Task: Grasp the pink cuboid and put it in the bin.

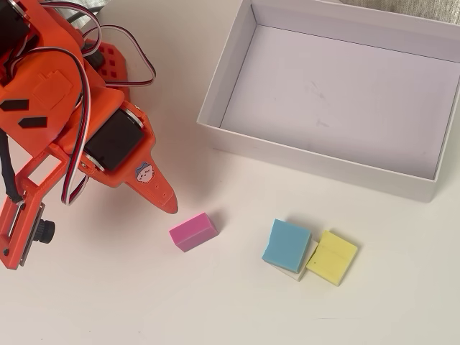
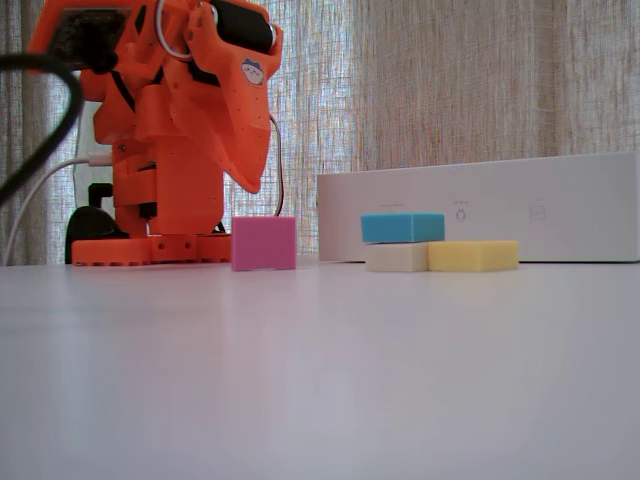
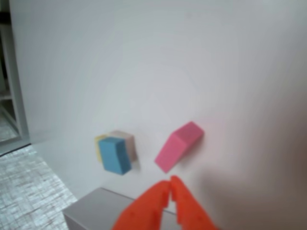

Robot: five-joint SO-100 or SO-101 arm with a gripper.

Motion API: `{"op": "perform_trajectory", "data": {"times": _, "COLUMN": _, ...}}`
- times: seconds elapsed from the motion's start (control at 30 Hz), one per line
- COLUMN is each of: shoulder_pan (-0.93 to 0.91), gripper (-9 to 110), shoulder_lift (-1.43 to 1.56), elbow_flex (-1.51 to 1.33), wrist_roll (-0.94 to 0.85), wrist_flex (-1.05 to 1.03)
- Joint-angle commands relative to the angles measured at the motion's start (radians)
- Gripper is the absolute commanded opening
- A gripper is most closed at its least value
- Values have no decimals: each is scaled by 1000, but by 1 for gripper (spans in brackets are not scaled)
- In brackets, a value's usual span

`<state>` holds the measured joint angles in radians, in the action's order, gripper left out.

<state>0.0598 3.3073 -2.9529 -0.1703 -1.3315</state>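
The pink cuboid (image 1: 192,231) lies on the white table, in front of the bin's near left corner. It also shows in the fixed view (image 2: 263,243) and the wrist view (image 3: 178,145). The bin (image 1: 316,162) is a large white box with nothing in it; it also shows in the fixed view (image 2: 500,205). My orange gripper (image 1: 170,205) hangs just up and left of the cuboid, above the table and not touching it. Its jaws are together and hold nothing, as the wrist view (image 3: 170,181) shows.
A light blue block (image 1: 286,243) rests on a white block (image 1: 296,269), with a yellow block (image 1: 332,256) against them, to the right of the cuboid. The arm's orange base (image 2: 150,245) stands at the left.
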Motion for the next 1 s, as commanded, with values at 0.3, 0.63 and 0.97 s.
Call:
{"op": "perform_trajectory", "data": {"times": 0.3, "shoulder_pan": 9, "gripper": -8, "shoulder_lift": 2, "elbow_flex": 3, "wrist_roll": -3, "wrist_flex": 15}}
{"op": "perform_trajectory", "data": {"times": 0.63, "shoulder_pan": 12, "gripper": -2, "shoulder_lift": 2, "elbow_flex": 3, "wrist_roll": -11, "wrist_flex": 25}}
{"op": "perform_trajectory", "data": {"times": 0.97, "shoulder_pan": 75, "gripper": 15, "shoulder_lift": -342, "elbow_flex": 492, "wrist_roll": 46, "wrist_flex": 57}}
